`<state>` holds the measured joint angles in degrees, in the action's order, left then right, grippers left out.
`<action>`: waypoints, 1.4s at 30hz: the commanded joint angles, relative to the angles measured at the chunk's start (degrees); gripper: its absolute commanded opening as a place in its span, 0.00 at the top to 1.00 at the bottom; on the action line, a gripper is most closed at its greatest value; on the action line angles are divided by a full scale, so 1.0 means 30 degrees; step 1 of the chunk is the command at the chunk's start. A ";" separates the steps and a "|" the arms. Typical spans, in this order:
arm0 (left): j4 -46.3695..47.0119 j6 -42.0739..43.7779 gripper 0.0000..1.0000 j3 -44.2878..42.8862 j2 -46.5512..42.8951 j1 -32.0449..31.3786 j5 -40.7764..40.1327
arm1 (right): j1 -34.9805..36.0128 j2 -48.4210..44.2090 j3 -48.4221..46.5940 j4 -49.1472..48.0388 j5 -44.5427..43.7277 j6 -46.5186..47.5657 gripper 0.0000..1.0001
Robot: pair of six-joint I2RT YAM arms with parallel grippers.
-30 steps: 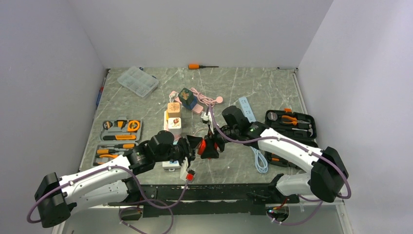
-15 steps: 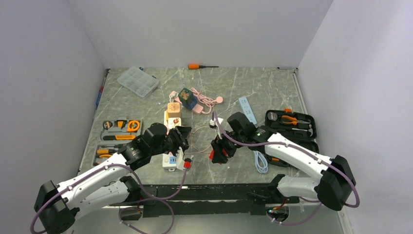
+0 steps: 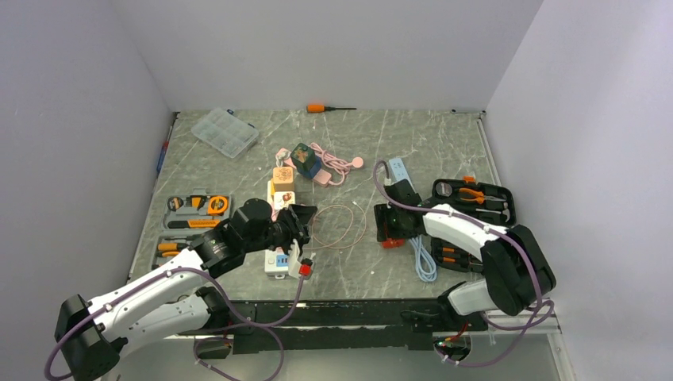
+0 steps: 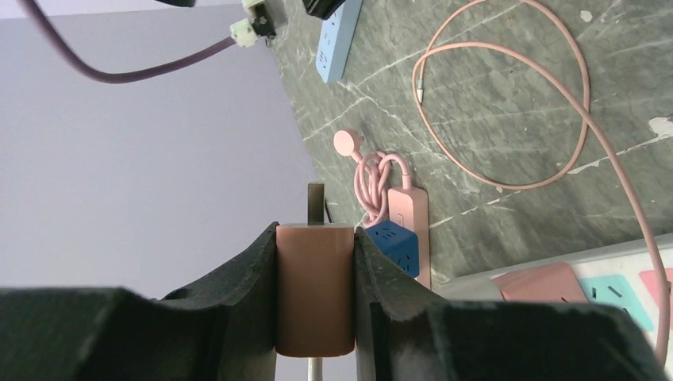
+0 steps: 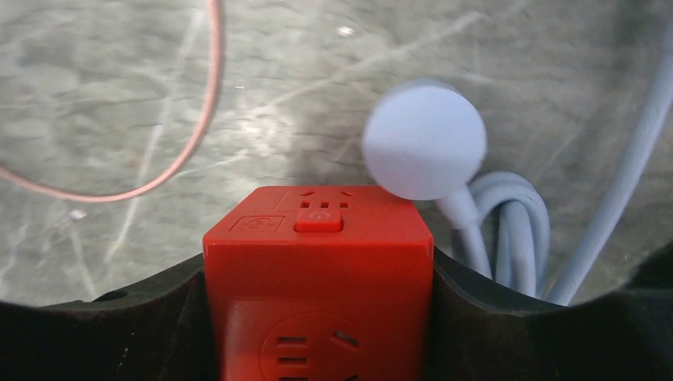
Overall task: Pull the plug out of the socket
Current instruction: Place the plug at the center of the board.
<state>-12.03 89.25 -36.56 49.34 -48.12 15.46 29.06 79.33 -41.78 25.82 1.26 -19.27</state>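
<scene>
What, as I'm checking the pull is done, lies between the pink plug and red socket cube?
Only a pink cable loop on the table. Left fingers hold the pink plug, right fingers the red socket cube.

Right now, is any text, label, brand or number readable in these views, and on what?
No readable words or numbers anywhere.
red cube, in the right fingers: embossed symbols only, no letters; the small panel beside them is too faint to read.
pink plug, in the left fingers: blank face.
power strip panels: no print visible.
picture blocks: too small to read.
</scene>
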 commanded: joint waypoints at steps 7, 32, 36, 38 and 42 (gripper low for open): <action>-0.0049 -0.0678 1.00 -0.0850 0.0120 -0.0222 0.0754 | -0.0047 -0.0431 0.1329 -0.0592 -0.4285 -0.4755 0.13; -0.6759 -0.6265 1.00 -0.9748 1.1258 -0.3374 -0.0525 | -0.1242 -0.7683 -0.2921 0.2174 -0.6503 -0.5380 0.00; -0.6341 -0.7080 1.00 -1.1307 1.4256 -0.4535 -0.1535 | -0.2054 -0.8554 -0.2733 0.2727 -0.6286 -0.5780 0.00; -0.5551 -0.7823 1.00 -1.1518 1.5281 -0.5041 -0.1995 | -0.2357 -0.8873 -0.2632 0.3012 -0.6247 -0.5905 0.00; -0.6210 -1.0328 0.98 -1.3312 1.7475 -0.5888 -0.2624 | -0.2887 -0.9282 -0.2597 0.3520 -0.6225 -0.5906 0.00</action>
<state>-29.41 66.63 -71.05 97.91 -63.57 10.33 21.63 53.06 -49.76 34.06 -16.29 -35.81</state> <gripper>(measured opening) 0.349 0.994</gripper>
